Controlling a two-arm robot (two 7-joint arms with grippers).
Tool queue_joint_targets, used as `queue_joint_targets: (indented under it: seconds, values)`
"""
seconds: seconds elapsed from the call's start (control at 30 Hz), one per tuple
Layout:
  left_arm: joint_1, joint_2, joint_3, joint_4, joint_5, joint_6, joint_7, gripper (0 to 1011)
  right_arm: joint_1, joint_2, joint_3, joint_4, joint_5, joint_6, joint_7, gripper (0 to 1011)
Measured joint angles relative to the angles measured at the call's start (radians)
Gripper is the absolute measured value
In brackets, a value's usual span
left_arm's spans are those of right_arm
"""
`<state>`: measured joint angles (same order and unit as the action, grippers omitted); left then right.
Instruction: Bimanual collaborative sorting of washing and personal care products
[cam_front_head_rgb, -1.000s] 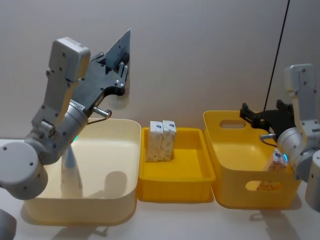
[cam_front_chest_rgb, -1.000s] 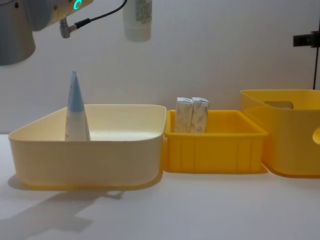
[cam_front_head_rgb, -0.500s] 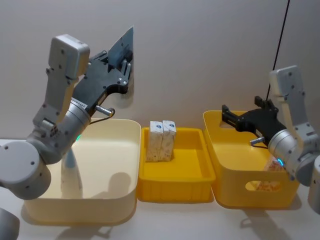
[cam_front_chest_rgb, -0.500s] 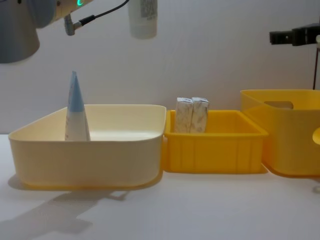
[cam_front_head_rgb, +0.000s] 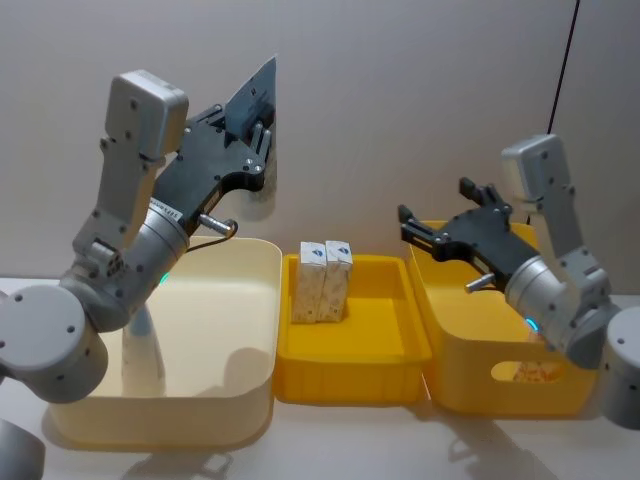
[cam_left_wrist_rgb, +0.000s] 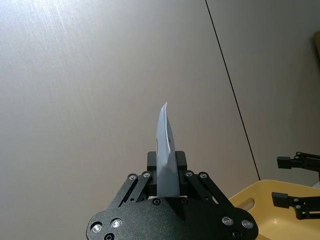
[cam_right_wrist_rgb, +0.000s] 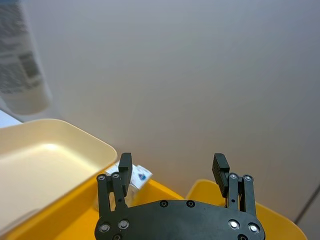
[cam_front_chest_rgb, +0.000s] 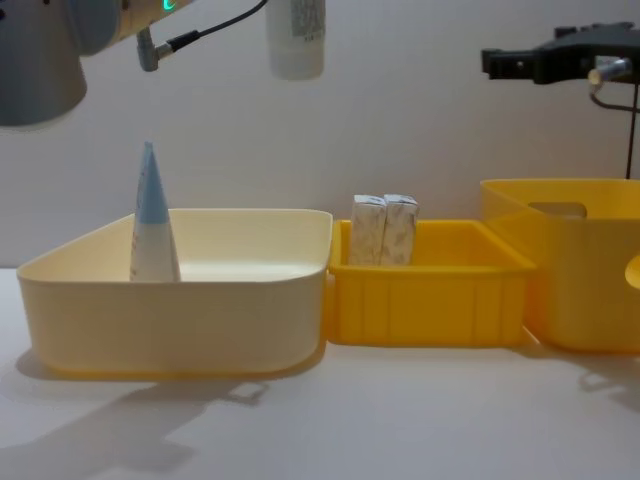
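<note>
A: Failure modes from here?

B: Main one is a drop. The left gripper (cam_left_wrist_rgb: 166, 176) is clamped on a pale-blue tapered plastic squeeze tube (cam_front_chest_rgb: 297, 35), high over the table (cam_front_chest_rgb: 400, 420). It's a soft tube, pinched across its flat sides, with the whitish base hanging down. If the grip creeps, it slides out.

A: Lands where?

B: In the chest view it hangs over the right-hand part of the wide cream plastic bin (cam_front_chest_rgb: 180, 310), near the rim next to the low yellow plastic tray (cam_front_chest_rgb: 430, 300). Released from that height I'd expect a bounce, maybe into the tray with the two white rectangular packs (cam_front_chest_rgb: 384, 230). That's the wrong bin. I can't pin down depth, so it may sit behind the bin's back wall.

A: Other tube?

B: A second tube (cam_front_chest_rgb: 150, 215) stands upright at the cream bin's left side, well apart from the held one. It's only at risk if the descent swings left.

A: Right arm?

B: The right gripper (cam_right_wrist_rgb: 172, 167) is empty, jaws wide. It's raised around the left rim of the tall yellow plastic bin (cam_front_head_rgb: 460, 385) and points toward the left arm. The held tube is well apart from it, higher and toward the robot's left. If this is a hand-off, a mistimed release or skewed approach drops the tube between bins. The arms could also clash over the tray.
</note>
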<state>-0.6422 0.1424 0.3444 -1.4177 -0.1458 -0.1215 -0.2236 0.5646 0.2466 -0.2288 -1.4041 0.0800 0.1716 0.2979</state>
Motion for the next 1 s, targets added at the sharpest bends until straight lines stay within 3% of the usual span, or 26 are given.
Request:
queue_joint_targets:
  seconds: [0.3,0.67,1.0]
  values:
    - [0.013,-0.001,-0.004,-0.018,0.023,0.011,0.012,204,0.044,-0.014,-0.046,0.069,0.028,-0.104,0.086,1001]
    - [0.023,-0.003,-0.010,-0.029,0.046,0.017,0.019,204,0.110,-0.043,-0.098,0.170,0.066,-0.191,0.195,1001]
    - [0.028,-0.005,-0.016,-0.034,0.059,0.017,0.023,204,0.222,-0.106,-0.157,0.339,0.112,-0.237,0.325,1001]
